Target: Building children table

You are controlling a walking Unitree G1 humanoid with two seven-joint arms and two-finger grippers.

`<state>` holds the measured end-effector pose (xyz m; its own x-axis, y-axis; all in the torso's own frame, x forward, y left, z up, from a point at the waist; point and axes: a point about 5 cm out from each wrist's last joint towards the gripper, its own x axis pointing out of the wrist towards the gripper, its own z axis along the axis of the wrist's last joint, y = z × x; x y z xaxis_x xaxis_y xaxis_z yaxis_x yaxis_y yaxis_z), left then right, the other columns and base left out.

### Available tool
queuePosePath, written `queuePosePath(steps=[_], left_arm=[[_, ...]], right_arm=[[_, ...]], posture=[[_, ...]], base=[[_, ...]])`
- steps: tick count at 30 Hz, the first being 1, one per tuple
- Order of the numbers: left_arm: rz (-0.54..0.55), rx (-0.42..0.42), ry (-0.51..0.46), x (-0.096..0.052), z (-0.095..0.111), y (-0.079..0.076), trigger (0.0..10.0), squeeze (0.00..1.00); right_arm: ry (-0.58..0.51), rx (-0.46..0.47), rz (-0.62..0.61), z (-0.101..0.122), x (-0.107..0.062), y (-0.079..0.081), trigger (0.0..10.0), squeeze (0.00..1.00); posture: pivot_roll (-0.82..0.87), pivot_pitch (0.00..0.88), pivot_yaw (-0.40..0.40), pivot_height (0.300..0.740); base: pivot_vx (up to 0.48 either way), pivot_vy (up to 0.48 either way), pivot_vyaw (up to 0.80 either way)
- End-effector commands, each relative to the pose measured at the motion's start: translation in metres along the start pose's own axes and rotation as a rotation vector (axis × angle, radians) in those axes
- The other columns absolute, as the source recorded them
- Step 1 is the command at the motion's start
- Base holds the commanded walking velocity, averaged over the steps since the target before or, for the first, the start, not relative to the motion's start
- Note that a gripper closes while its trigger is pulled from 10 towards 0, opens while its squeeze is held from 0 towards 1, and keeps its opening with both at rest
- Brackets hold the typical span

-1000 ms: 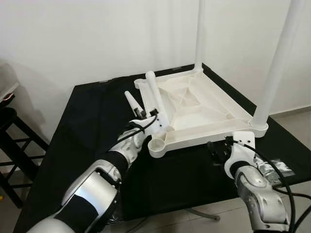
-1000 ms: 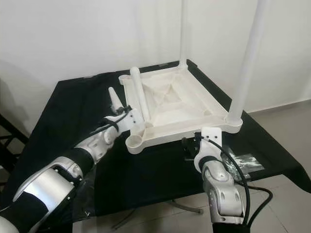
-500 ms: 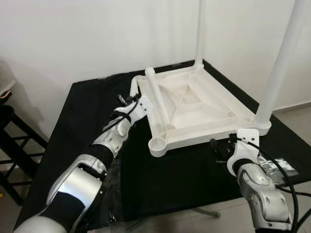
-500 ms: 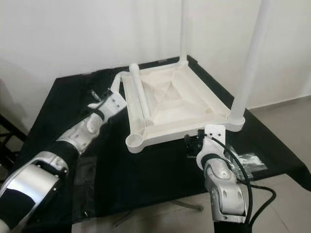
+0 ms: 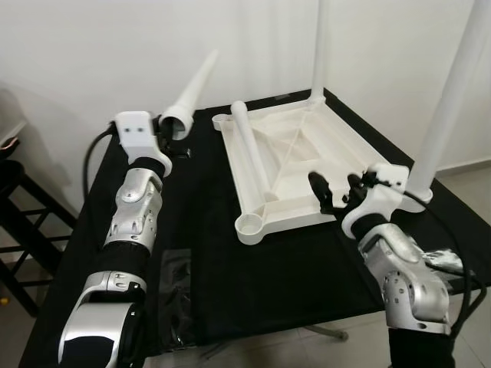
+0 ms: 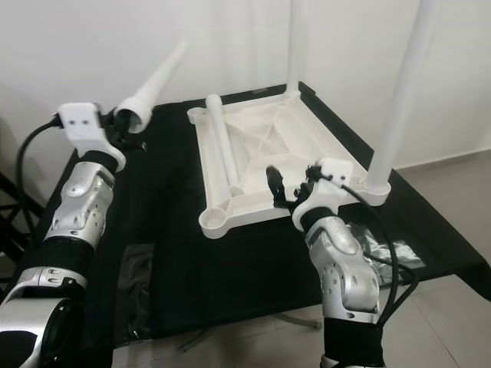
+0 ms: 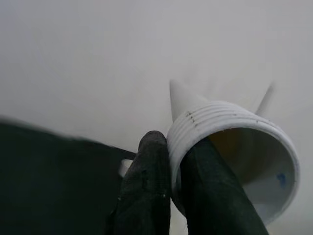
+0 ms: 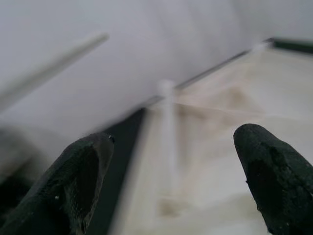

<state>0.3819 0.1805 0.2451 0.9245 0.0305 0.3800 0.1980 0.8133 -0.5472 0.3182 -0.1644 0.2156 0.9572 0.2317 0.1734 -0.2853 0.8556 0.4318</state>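
The children's table top (image 5: 307, 165) lies upside down on the black desk (image 5: 192, 230), its underside ribs facing up. Two white legs are already fitted and stand upright: one in the corner at about 12 o'clock (image 5: 319, 46), one in the corner at about 3 o'clock (image 5: 449, 100). A third leg (image 5: 249, 157) lies loose along the top's 9 o'clock edge, its end near the 11 o'clock corner. The socket (image 5: 249, 226) at the 7 o'clock corner is open and empty.

A fourth leg (image 5: 190, 96), tapered, is held raised over the desk at about 10 o'clock from the top, well apart from it, its narrow tip slanted up toward the wall (image 5: 115, 54). It is gripped at its wide ribbed open end by the left gripper (image 5: 170, 132); in the left wrist view the fingers (image 7: 146, 186) are clamped on the rim, one outside and one inside the opening.

The right gripper (image 5: 337, 192) hovers over the near edge of the top at about 5 o'clock, its fingers (image 8: 83, 176) spread apart and empty.

By this showing the job is judged about half done: two legs are seated, two remain. The raised leg is yet to be brought to a free socket and pressed in, and the lying leg afterwards; turning the table upright would come last.
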Motion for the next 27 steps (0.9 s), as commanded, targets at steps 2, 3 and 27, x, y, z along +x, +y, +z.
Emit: queuePosePath(steps=[2,3,27], left_arm=[[-0.07,-0.303,-0.001,-0.009,0.003,0.004,0.0,0.0],[-0.152,-0.462,0.017,-0.018,0.0,0.001,0.0,0.0],[-0.888,-1.014,0.397,-0.135,-0.026,-0.066,0.0,0.0]], right_arm=[[-0.018,0.16,0.15,0.005,0.002,0.018,10.0,0.0],[-0.04,0.236,0.248,0.01,0.002,0.03,10.0,0.0],[-0.009,0.396,1.026,0.032,-0.035,0.101,10.0,0.0]], posture=[[-0.14,0.0,0.058,0.74],[-0.14,0.0,0.057,0.74],[-0.12,0.0,0.041,0.74]], base=[[0.0,0.0,0.0],[0.0,0.0,0.0],[0.0,0.0,0.0]])
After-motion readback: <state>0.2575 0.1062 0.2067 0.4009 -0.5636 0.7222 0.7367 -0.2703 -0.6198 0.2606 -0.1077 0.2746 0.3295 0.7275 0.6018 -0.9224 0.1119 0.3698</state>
